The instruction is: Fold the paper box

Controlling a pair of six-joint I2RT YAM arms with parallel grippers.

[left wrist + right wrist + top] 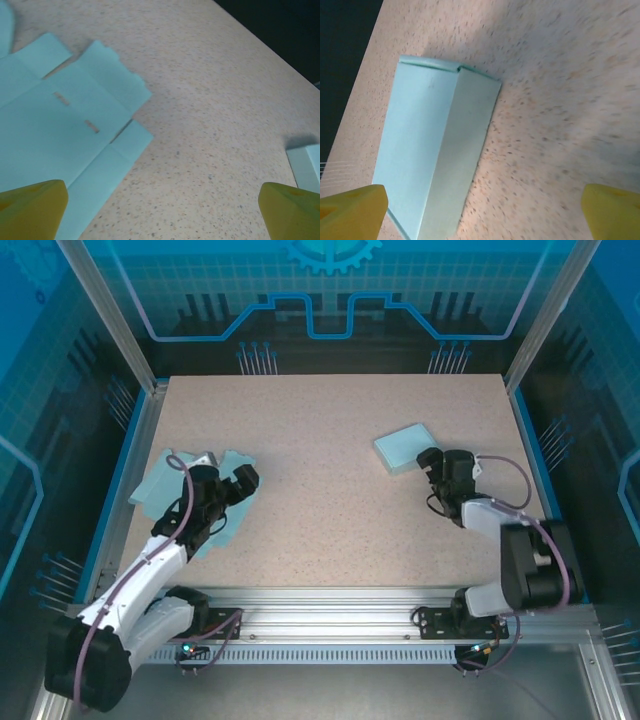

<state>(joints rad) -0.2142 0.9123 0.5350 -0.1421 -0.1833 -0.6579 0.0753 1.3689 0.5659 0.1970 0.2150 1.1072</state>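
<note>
At right, a folded light-blue paper box [410, 448] looks done; at left, a flat light-blue paper sheet [152, 486] is not folded yet. The left end effector [240, 490] and right end effector [432, 460] gape wide, empty.

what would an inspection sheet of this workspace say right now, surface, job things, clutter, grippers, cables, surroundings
surface: speckled beige tabletop, bare between the two paper items
job's things: flat unfolded light-blue box blank at the left, slots and flaps showing; folded light-blue box at the right, closed and lying flat
clutter: nothing seen
grippers: left gripper open over the blank's right edge, holding nothing; right gripper open just beside the folded box, holding nothing
cables: purple cable along the left arm; pale cable loop at the right wrist; neither lies on the paper
surroundings: aluminium frame posts, blue printed panels, mounting rail at the near edge
</note>
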